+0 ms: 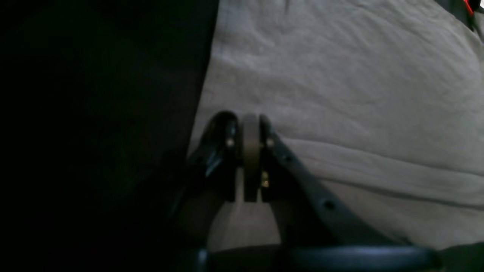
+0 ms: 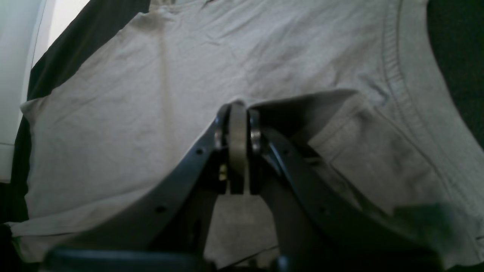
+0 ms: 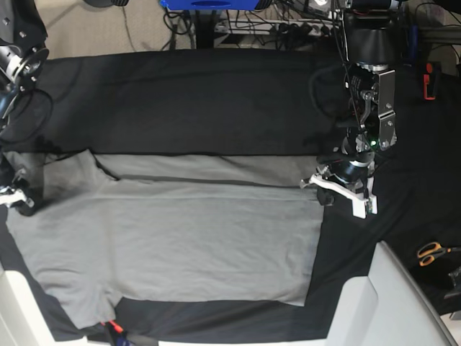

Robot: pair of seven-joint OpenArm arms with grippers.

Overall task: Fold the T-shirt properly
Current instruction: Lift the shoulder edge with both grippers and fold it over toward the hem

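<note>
Far left of the base view, the right gripper [image 3: 16,200] sits low at the shoulder end of the T-shirt [image 3: 173,238], and its wrist view tells the story: jaws pressed together on a raised fold of grey cloth, just beside the ribbed collar [image 2: 397,75]. Firm pinch, by the look of it. The fabric peaks up into the jaws like a little tent.

Across the middle, the shirt lies spread on the black cloth sheet [image 3: 202,101], collar end to the left and hem to the right. Its far long edge is already turned over into a narrow band [image 3: 209,169] running the length of the body (so the first lengthwise fold looks under way). The cotton is soft, matte, lightly rumpled, with shallow creases everywhere; the sheet beneath is dark and flat.

Over on the right, the left gripper [image 3: 323,184] is down at the far hem corner. Its wrist view shows the jaws closed tight right at the shirt's edge where grey meets black, a doubled hem ridge [image 1: 378,158] running off beside it. Whether cloth is truly caught between them, I cannot tell.

Both ends are gripped low on the same long edge, and the next move is for the two arms to open their jaws and let it go. Orange-handled scissors [image 3: 431,252] lie well apart, far right.
</note>
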